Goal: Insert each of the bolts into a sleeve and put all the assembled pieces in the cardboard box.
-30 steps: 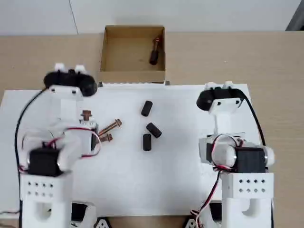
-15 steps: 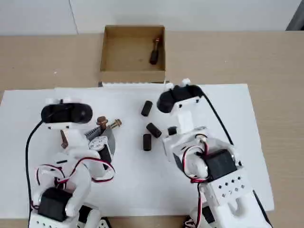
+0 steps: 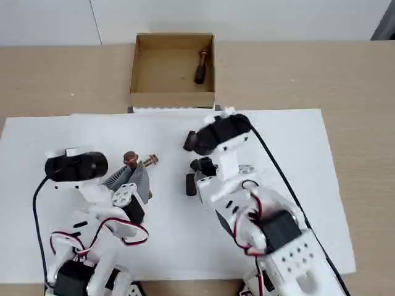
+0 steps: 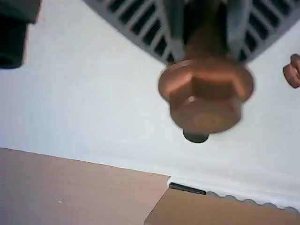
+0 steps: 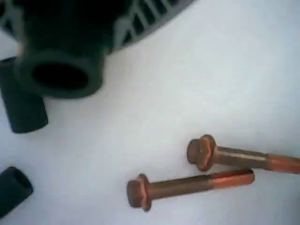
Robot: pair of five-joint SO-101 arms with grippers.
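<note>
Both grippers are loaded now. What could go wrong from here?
Left gripper holds the bolt head outward, shank between its fingers, so it may not enter the sleeve in the right gripper. A loose sleeve lies close beside and could get knocked.

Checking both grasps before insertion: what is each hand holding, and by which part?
The left hand holds a bolt by its shank, head sticking out. The right hand holds a black sleeve around its body, open end free.
</note>
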